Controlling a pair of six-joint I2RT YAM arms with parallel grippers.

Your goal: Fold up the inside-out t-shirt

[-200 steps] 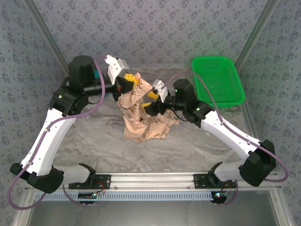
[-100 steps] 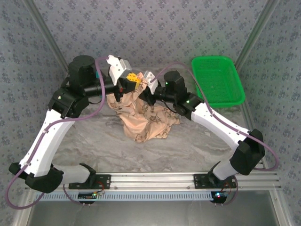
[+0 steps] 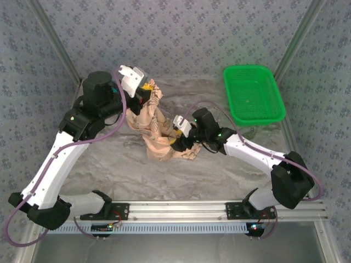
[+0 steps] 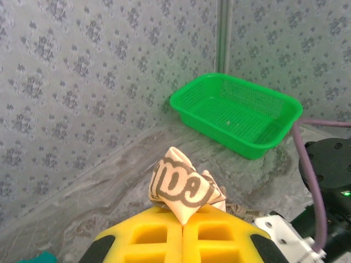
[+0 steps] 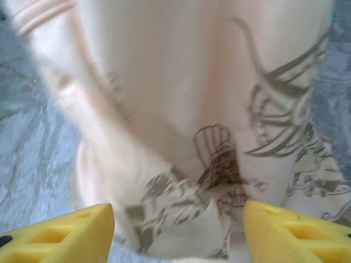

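The inside-out t-shirt [image 3: 156, 139] is sitting bunched a little toward 11 o'clock from the middle of the marbled table [image 3: 219, 175]. One end of it is being held up off the surface and the rest is trailing down into a crumpled heap at 5 o'clock from the raised part. The left gripper [image 3: 149, 94] is holding that raised end at the 12 o'clock tip of the cloth. In the left wrist view its yellow fingers [image 4: 219, 235] are pressing flat together, clamping a small fold of the shirt [image 4: 184, 186] that is sticking up above them and showing bold dark brown print.

The right gripper [image 3: 176, 143] is reaching in low at the 3 o'clock side of the heap, close against the cloth. In the right wrist view its two yellow fingertips [image 5: 66, 233] are standing wide apart, and pale peach fabric [image 5: 181, 109] with faint brown nautical print is hanging just ahead of them; it is not pinching anything.

A green mesh basket [image 3: 255, 96] is sitting at 2 o'clock on the table, well apart from the shirt.
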